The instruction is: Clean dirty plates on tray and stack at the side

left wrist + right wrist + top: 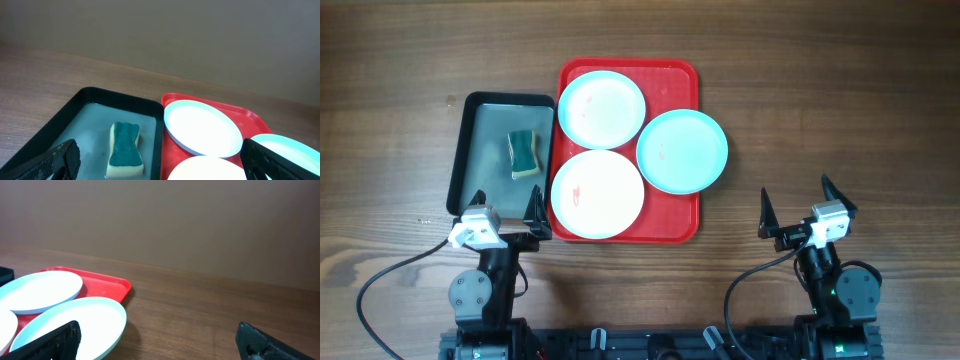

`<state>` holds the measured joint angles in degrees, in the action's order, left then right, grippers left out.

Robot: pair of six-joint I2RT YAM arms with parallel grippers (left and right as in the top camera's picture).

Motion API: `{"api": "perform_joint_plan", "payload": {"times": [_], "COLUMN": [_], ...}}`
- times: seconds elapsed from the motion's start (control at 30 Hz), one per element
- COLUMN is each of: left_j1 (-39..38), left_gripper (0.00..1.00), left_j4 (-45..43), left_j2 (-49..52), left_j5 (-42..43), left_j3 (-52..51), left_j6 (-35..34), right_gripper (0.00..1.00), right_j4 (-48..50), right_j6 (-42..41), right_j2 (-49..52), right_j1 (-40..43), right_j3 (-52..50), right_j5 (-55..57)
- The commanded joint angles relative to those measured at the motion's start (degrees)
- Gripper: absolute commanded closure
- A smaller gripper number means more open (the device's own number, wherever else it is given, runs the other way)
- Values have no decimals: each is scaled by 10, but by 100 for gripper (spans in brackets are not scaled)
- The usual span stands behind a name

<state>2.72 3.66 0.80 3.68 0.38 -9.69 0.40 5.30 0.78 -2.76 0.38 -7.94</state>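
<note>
The brown wooden table [840,100] lies bare along its whole right side, so the right gripper [798,195], jaws spread wide, has unobstructed wood ahead. The large red rectangular plastic tray [680,225] fills the middle, crowded by three close-packed round plates: a white teal-rimmed plate [602,108] at its far left corner, a second white plate [597,193] at its near left corner, and an all-teal plate [682,150] overhanging its right rim. Bare red shows mainly at the tray's two right corners. Just beside the tray's left rim, a black-rimmed grey tray [470,150] holding a green-and-yellow sponge [524,153] lies before the wide-spread left gripper [507,203].
</note>
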Motion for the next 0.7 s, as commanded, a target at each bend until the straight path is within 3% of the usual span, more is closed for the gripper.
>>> {"api": "perform_joint_plan", "payload": {"times": [0.0,0.67], "left_j1": [-3,-3], "left_gripper": [0,0], "left_j4": [6,6], "left_j2": [-4,-4], "left_j5": [-8,-8], "left_j3": [-1,-1], "left_j6": [9,9], "right_gripper": [0,0], "right_j4": [2,2], "right_j6": [7,7], "right_j2": [-3,-3], "right_j1": [-2,-2], "right_j3": [-1,-1], "right_j5": [-10,-10]}}
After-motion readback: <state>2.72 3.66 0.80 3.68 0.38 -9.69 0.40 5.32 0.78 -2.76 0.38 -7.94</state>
